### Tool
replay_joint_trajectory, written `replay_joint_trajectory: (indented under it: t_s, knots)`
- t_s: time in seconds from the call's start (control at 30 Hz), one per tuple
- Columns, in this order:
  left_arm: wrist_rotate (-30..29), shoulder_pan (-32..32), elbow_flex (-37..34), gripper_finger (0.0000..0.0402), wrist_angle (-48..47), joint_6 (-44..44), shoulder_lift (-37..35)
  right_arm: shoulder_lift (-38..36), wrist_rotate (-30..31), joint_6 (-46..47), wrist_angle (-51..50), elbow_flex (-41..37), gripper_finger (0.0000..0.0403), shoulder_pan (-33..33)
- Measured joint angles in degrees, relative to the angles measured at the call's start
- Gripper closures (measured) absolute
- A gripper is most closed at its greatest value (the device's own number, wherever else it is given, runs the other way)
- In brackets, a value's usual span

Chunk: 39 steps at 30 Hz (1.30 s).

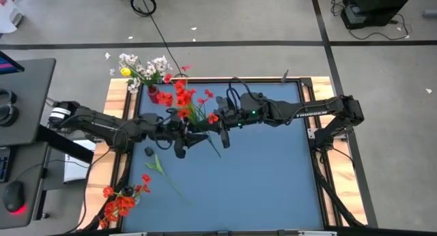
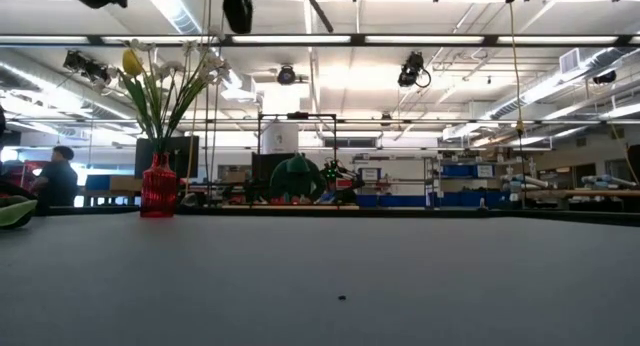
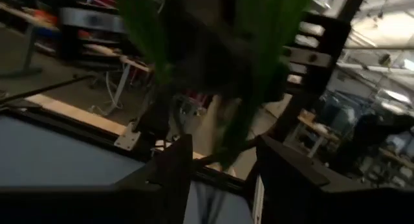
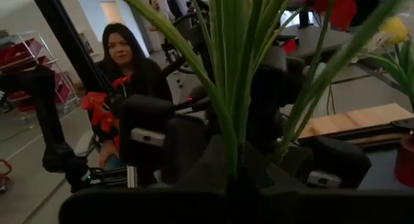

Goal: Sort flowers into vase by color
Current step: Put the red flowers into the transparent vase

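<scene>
A red vase (image 1: 153, 94) (image 2: 158, 188) stands at the table's far left and holds white and yellow flowers (image 1: 140, 67). Over the table's middle, my right gripper (image 1: 220, 121) is shut on a sprig of red flowers (image 1: 183, 98), held in the air. Its green stems and leaves (image 4: 233, 88) fill the right wrist view. My left gripper (image 1: 194, 135) is right beside it, open. Its fingers (image 3: 173, 175) stand on either side of a green stem (image 3: 236, 143); I cannot tell whether they touch it. My right gripper pinches the sprig's bunched green stems (image 4: 231, 164) between its two fingers. It comes in level from the table's right side, with the fingers across the stems. The sprig is lifted clear of the table, with its red blossoms (image 1: 179, 93) toward the vase and its stem end (image 1: 218, 154) toward the near edge.
A bunch of red flowers (image 1: 119, 202) lies at the near left corner. One loose sprig (image 1: 156, 169) lies on the blue mat (image 1: 273, 174), with a small dark thing (image 1: 149, 151) near it. People (image 4: 126, 56) sit beyond the table.
</scene>
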Motion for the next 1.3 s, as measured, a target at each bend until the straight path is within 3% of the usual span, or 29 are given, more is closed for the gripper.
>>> replay_joint_trajectory:
  t_s: [0.23, 0.53, 0.73, 0.93, 1.3]
  knots:
    - [0.3, 0.9, 4.4, 0.0247, -2.6, 3.2, 2.6, 0.0, -1.2, 0.2, -0.1, 0.0, 0.0393, -0.4]
    - [0.3, 1.6, 4.8, 0.0389, -7.0, 4.6, 1.8, 0.0, -1.2, 2.4, -1.6, 0.0, 0.0393, -0.8]
    - [-0.3, -0.7, 4.7, 0.0396, -16.8, 14.8, -1.9, 0.0, -2.0, 9.4, -4.2, 0.0, 0.0321, -2.0]
    - [-3.4, -3.4, 4.7, 0.0398, -31.6, 16.5, -9.9, -1.2, 0.5, 15.1, -4.9, 0.0, 0.0240, -2.7]
    - [-6.2, -12.5, 4.7, 0.0399, -47.9, 18.4, -25.2, -10.2, 12.9, 25.6, -15.2, 0.0, 0.0232, -2.6]
